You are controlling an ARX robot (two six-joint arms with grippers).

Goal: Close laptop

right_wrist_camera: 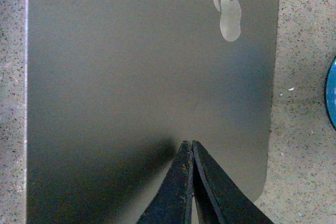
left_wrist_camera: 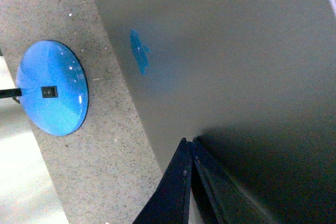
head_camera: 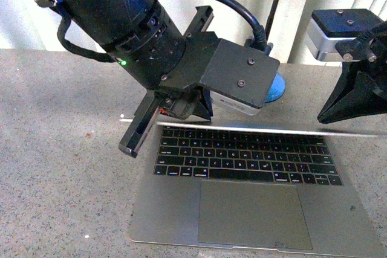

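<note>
Looming black left arm [head_camera: 133, 22] hangs over a speckled grey worktop [head_camera: 60, 167]. On its middle sits the thin silver-grey laptop [head_camera: 248, 216], black keys [head_camera: 242, 155] showing, its lid [right_wrist_camera: 131, 66] tipped forward with a pale logo [right_wrist_camera: 229, 17] on the back. Both the left hand [left_wrist_camera: 190, 148] and the right hand [right_wrist_camera: 191, 148] have their fingers pressed together, tips at the lid's back. Behind stands a blue round base [left_wrist_camera: 50, 95].

A blue round base [head_camera: 277, 92] stands just behind the laptop [head_camera: 248, 209], blocking that side; bare table [head_camera: 60, 149] lies open to the laptop's left.
</note>
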